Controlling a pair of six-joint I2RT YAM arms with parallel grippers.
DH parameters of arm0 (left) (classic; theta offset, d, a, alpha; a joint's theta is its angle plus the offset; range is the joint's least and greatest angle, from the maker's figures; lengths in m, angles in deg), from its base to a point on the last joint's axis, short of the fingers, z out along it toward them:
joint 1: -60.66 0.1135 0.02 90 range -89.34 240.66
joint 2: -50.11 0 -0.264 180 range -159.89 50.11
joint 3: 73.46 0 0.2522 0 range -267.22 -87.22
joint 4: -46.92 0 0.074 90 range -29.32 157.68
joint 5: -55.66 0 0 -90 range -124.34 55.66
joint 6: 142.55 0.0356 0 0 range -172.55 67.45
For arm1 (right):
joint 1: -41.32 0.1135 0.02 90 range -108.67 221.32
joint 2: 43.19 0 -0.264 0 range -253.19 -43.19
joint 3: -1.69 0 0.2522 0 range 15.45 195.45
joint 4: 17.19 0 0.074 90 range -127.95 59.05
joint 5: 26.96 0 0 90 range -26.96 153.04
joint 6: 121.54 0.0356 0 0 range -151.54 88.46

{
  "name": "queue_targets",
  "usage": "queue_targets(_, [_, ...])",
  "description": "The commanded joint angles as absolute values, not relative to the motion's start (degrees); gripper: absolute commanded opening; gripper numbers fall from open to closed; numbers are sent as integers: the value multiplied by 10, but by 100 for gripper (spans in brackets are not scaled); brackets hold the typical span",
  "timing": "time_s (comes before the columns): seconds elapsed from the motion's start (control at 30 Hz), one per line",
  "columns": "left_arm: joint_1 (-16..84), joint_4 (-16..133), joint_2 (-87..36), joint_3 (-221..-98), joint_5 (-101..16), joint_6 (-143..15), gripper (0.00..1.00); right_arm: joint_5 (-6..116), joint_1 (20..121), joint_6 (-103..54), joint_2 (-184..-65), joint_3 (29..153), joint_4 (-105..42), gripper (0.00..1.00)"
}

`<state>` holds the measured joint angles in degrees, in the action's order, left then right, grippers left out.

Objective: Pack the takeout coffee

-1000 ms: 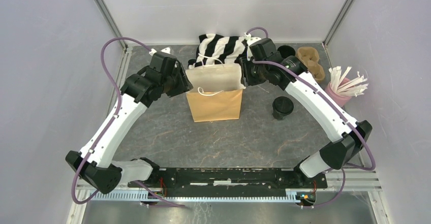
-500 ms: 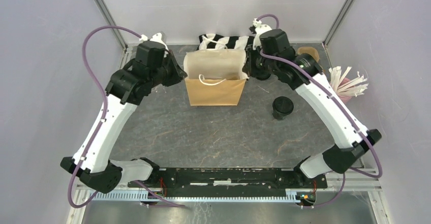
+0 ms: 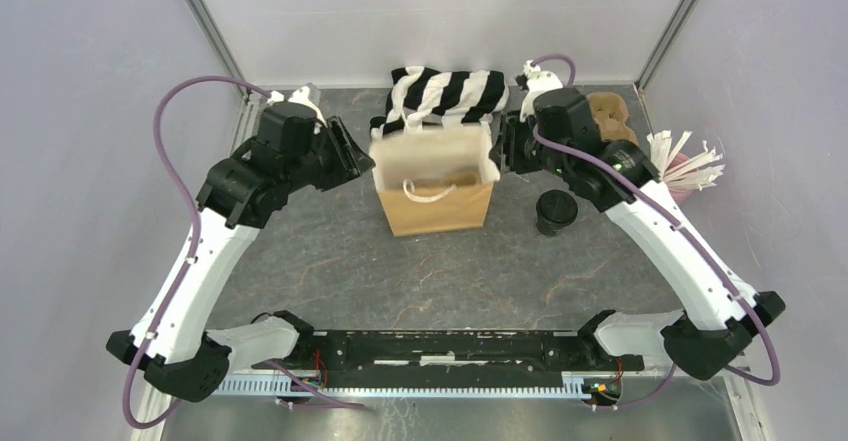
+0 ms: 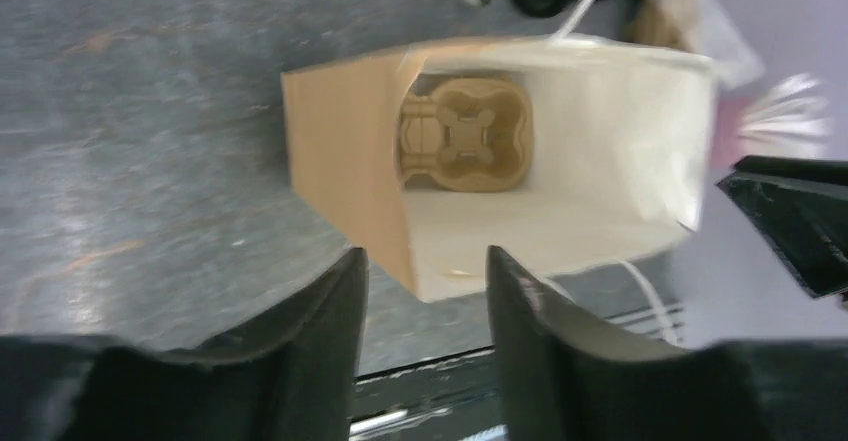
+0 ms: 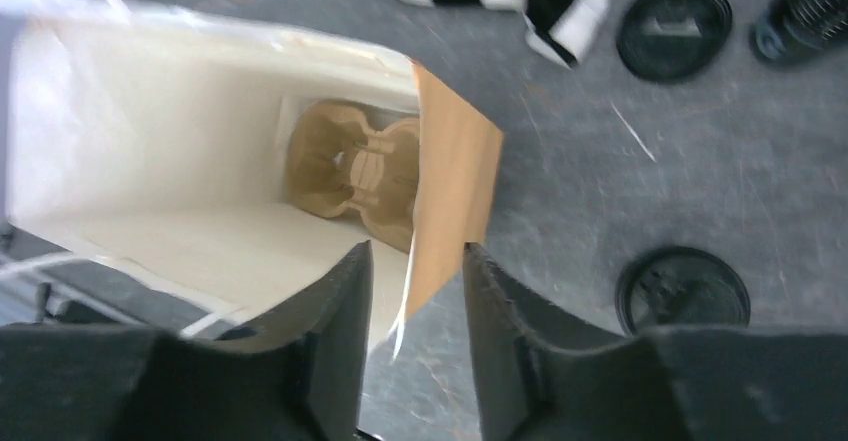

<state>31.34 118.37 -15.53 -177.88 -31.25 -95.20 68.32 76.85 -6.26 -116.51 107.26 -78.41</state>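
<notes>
Standing open on the tabletop (image 3: 450,271), the brown paper bag (image 3: 438,206) shows a pulp cup carrier (image 4: 465,146) at its bottom. The left tool (image 4: 425,258) and right tool (image 5: 417,253) each straddle a side wall, jaws parted, gripping nothing. The takeout coffee (image 3: 556,211) sits lidded on the tabletop, just right of the bag.

Small black takeout coffee (image 3: 556,211), round black lid pressed on, standing upright on the grey bench (image 3: 330,251). Not held: off to the right of the right fingers (image 5: 500,346), near them but clear of any touch.
</notes>
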Motion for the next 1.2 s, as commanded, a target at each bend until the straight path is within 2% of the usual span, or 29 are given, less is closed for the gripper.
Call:
queue_targets(0.0, [317, 1197, -152, -1749, -267, -913, 64, 769, 765, -125, -1182, 1024, -795, 55])
queue_targets(0.07, [317, 1203, -156, -1772, -271, -894, 72, 745, 764, -150, -1199, 1056, -826, 66])
queue_targets(0.2, [317, 1156, -150, -1784, -291, -853, 83, 676, 764, -152, -1189, 1071, -808, 78])
queue_targets(0.27, [317, 1123, -154, -1784, -294, -831, 85, 670, 764, -148, -1177, 1067, -784, 82])
queue_targets(0.5, [317, 972, -213, -1786, -367, -737, 86, 725, 764, -175, -1199, 1077, -769, 88])
queue_targets(0.6, [317, 963, -267, -1809, -383, -703, 76, 729, 762, -193, -1225, 1089, -767, 87])
queue_targets(0.67, [317, 974, -310, -1828, -397, -691, 74, 731, 760, -204, -1240, 1092, -760, 87])
queue_targets(0.8, [316, 959, -356, -1837, -464, -683, 73, 722, 754, -210, -1273, 1106, -751, 81])
queue_targets(0.9, [317, 931, -373, -1822, -464, -692, 74, 720, 752, -217, -1287, 1104, -741, 74])
queue_targets(0.97, [317, 911, -382, -1814, -461, -700, 70, 706, 749, -230, -1297, 1102, -735, 62])
queue_targets(1.1, [319, 875, -402, -1814, -472, -701, 63, 702, 747, -242, -1306, 1100, -730, 48])
queue_targets(1.17, [319, 849, -410, -1810, -483, -697, 56, 702, 745, -248, -1308, 1096, -723, 40])
